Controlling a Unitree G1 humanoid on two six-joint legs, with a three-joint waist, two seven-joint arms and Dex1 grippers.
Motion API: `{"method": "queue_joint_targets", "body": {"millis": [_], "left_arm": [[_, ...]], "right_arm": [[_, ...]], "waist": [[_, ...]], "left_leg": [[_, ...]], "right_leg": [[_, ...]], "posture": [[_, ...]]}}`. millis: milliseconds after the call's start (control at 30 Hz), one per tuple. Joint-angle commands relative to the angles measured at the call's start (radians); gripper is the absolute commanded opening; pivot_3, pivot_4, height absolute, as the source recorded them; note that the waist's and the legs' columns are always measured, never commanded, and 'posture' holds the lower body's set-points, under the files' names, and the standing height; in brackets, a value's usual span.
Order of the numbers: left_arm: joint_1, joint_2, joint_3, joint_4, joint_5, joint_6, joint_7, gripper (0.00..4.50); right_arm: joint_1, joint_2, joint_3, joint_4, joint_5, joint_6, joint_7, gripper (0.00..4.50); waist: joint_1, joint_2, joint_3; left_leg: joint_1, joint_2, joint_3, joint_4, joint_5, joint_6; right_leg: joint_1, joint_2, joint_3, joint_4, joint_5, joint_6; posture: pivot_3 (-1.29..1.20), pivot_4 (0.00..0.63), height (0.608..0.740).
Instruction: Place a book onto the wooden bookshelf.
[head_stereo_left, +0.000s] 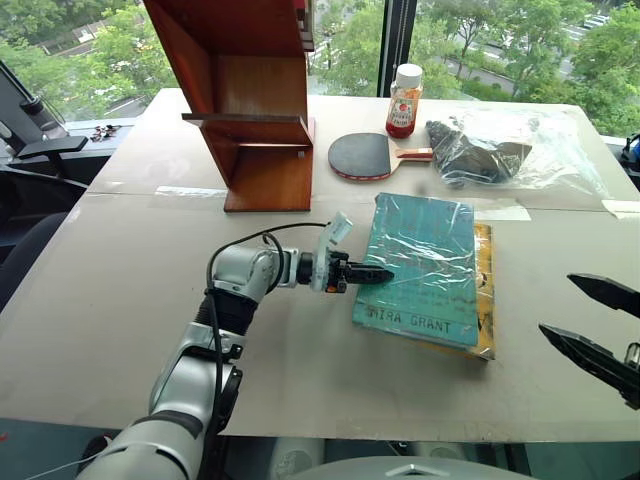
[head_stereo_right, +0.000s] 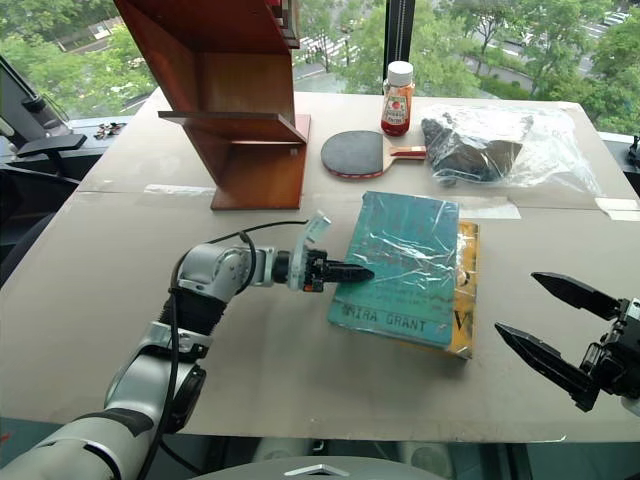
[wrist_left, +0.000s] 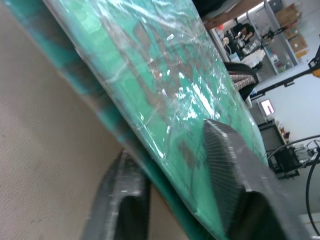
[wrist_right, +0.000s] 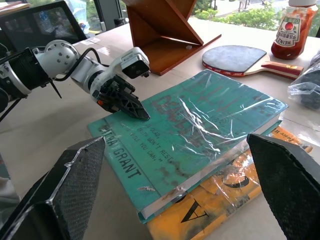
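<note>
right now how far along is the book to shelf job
Early. Done: the left gripper has reached the teal book at its edge and is closing. In hand: the book lies flat on the yellow-orange book, not yet lifted. Left: lift it and set it on the wooden bookshelf. The right gripper is open, off to the side.

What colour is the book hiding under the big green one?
Yellow-orange with black letters. The yellow-orange book shows best in the right wrist view, under the teal book.

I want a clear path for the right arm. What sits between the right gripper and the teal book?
Bare tabletop and the yellow-orange book's edge separate the right gripper from the teal book, as the right eye view shows.
</note>
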Motion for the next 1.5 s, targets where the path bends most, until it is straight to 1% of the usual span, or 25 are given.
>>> {"method": "queue_joint_targets", "body": {"millis": [33,100,233,333,400,433,533,600,700,767,867,933,1000,1100,1333,1500], "left_arm": [[-0.019,-0.006,0.065,-0.043,-0.036,0.035,0.036,0.02],[-0.023,-0.006,0.101,-0.066,-0.067,0.064,0.056,0.02],[-0.034,-0.004,0.181,-0.18,-0.144,0.101,0.092,0.02],[-0.09,-0.015,0.246,-0.305,-0.188,0.058,0.126,0.02],[-0.137,-0.007,0.259,-0.373,-0.17,-0.02,0.141,0.02],[-0.158,0.002,0.252,-0.401,-0.14,-0.082,0.142,0.02],[-0.212,0.038,0.208,-0.451,0.059,-0.485,0.092,0.02],[-0.246,0.068,0.184,-0.438,0.166,-0.697,0.071,0.02],[-0.291,0.178,0.095,-0.359,0.444,-1.047,0.094,0.02],[-0.32,0.231,0.067,-0.308,0.57,-1.19,0.144,0.02],[-0.348,0.292,0.05,-0.272,0.71,-1.297,0.22,0.02],[-0.34,0.347,0.05,-0.27,0.805,-1.323,0.269,0.02],[-0.298,0.417,0.059,-0.281,0.888,-1.319,0.297,0.02],[-0.244,0.498,0.065,-0.293,0.98,-1.297,0.33,0.02],[-0.171,0.586,0.067,-0.286,1.111,-1.211,0.377,0.02],[-0.158,0.604,0.06,-0.29,1.156,-1.153,0.385,0.02]], "right_arm": [[-0.009,-0.012,-0.028,0.001,0.008,-0.023,-0.001,4.5],[-0.019,-0.018,-0.024,0.009,0.004,-0.025,0.0,4.5],[-0.078,-0.042,-0.017,0.045,0.013,-0.026,-0.012,4.5],[-0.142,-0.069,-0.025,0.09,0.028,-0.024,-0.019,4.5],[-0.188,-0.091,-0.025,0.119,0.031,-0.024,-0.022,4.5],[-0.214,-0.102,-0.022,0.134,0.035,-0.022,-0.026,4.5],[-0.321,-0.133,0.018,0.187,0.049,-0.019,-0.043,4.5],[-0.387,-0.145,0.052,0.218,0.06,-0.011,-0.05,4.5],[-0.487,-0.16,0.119,0.264,0.069,0.0,-0.052,4.5],[-0.554,-0.165,0.157,0.298,0.07,0.004,-0.054,4.5],[-0.638,-0.171,0.195,0.345,0.076,0.011,-0.051,4.5],[-0.69,-0.176,0.218,0.374,0.073,0.014,-0.039,4.5],[-0.749,-0.175,0.24,0.402,0.087,0.022,-0.039,4.5],[-0.816,-0.164,0.267,0.435,0.101,0.034,-0.041,4.5],[-0.927,-0.139,0.322,0.483,0.132,0.069,-0.044,4.5],[-0.979,-0.122,0.344,0.503,0.142,0.087,-0.051,4.5]], "waist": [[0.0,0.0,0.0],[0.0,0.0,0.0],[-0.002,0.0,0.0],[0.0,-0.001,0.001],[0.005,-0.003,0.003],[0.006,-0.003,0.003],[0.003,-0.002,0.003],[0.0,-0.003,0.003],[-0.002,-0.003,0.004],[0.001,-0.002,0.003],[0.001,-0.003,0.004],[0.002,-0.003,0.005],[0.001,-0.003,0.005],[-0.005,-0.003,0.005],[0.003,-0.005,0.007],[0.002,-0.005,0.007]], "left_leg": [[0.0,0.0,0.0,0.0,0.0,0.0],[0.0,0.0,0.0,0.0,0.0,0.0],[0.0,0.0,0.0,0.0,0.0,0.0],[0.0,0.0,0.0,0.0,0.0,0.0],[-0.001,0.0,0.0,0.0,0.0,0.0],[-0.001,0.0,0.0,0.0,0.0,0.0],[-0.001,-0.001,0.0,0.0,0.0,0.0],[0.0,-0.001,0.001,-0.001,0.0,0.0],[0.0,-0.001,0.0,-0.001,0.0,0.0],[0.0,-0.001,0.001,-0.002,0.0,0.0],[-0.001,-0.001,0.001,-0.001,0.0,0.0],[-0.002,-0.001,0.001,-0.001,0.0,0.0],[-0.002,-0.001,0.001,-0.001,0.0,0.0],[-0.002,0.0,0.001,-0.002,0.0,0.0],[-0.003,0.0,0.0,-0.002,0.0,0.0],[-0.003,0.0,0.0,-0.001,0.0,0.0]], "right_leg": [[0.0,0.0,0.0,0.0,0.0,0.0],[0.0,0.0,0.0,0.0,0.0,0.0],[0.0,0.0,0.0,0.0,0.0,0.0],[0.0,0.0,0.0,0.0,0.0,0.0],[0.0,0.0,0.0,0.0,0.0,0.0],[0.0,0.0,0.0,0.0,0.001,-0.002],[0.001,0.0,0.0,-0.002,0.003,-0.004],[0.001,0.0,0.001,-0.002,0.003,-0.004],[0.001,0.0,0.001,-0.002,0.003,-0.004],[0.001,0.0,0.001,-0.003,0.003,-0.004],[0.001,0.0,0.001,-0.004,0.004,-0.002],[0.001,0.0,0.001,-0.005,0.006,0.0],[0.001,0.0,0.001,-0.005,0.006,0.001],[0.0,0.0,0.001,-0.005,0.006,0.001],[0.0,0.0,0.0,-0.005,0.006,0.001],[0.0,-0.001,0.0,-0.004,0.006,0.001]], "posture": [[0.0,0.15,0.74],[0.0,0.15,0.74],[0.0,0.15,0.74],[0.0,0.15,0.74],[0.0,0.15,0.74],[0.0,0.15,0.74],[0.0,0.15,0.74],[0.0,0.15,0.74],[0.0,0.15,0.74],[0.0,0.15,0.74],[0.0,0.15,0.74],[0.0,0.15,0.74],[0.0,0.15,0.74],[0.0,0.15,0.74],[0.0,0.15,0.74],[0.0,0.15,0.74]]}}
